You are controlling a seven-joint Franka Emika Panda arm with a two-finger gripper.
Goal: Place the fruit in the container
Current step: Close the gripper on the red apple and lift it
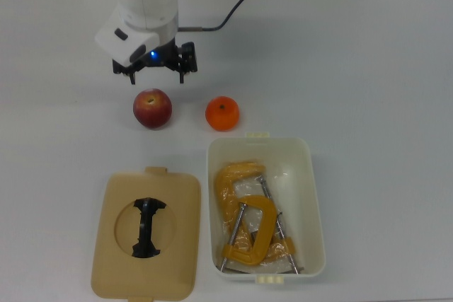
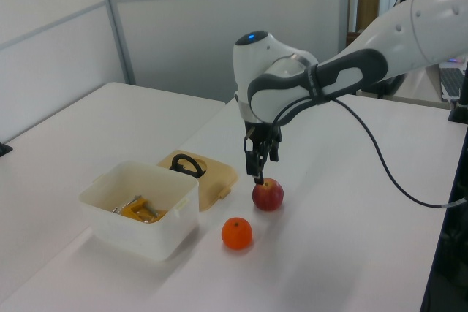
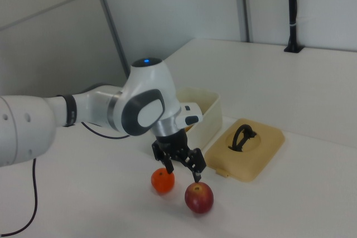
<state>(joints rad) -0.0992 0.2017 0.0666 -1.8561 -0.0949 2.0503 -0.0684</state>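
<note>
Gripper (image 1: 157, 76) being held with jaws wide, nothing inside, ready to fit round apple (image 1: 152, 108) just below. Orange (image 1: 222, 113) sitting beside apple, off to top view's right. Container (image 1: 313, 196) waiting farther off, lid off, yellow clamps (image 1: 248, 225) lying inside.

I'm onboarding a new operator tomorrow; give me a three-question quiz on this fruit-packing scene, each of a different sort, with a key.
1. True or false: the apple already lies in the container.
2. Multiple choice: in the top view, the orange sits (A) left of the apple, (B) right of the apple, (C) on the lid.
3. Short answer: what already lies inside the container?

Key
1. False; it rests on the table, below the gripper, whose jaws are open and empty.
2. B.
3. Yellow C-clamps.
</note>
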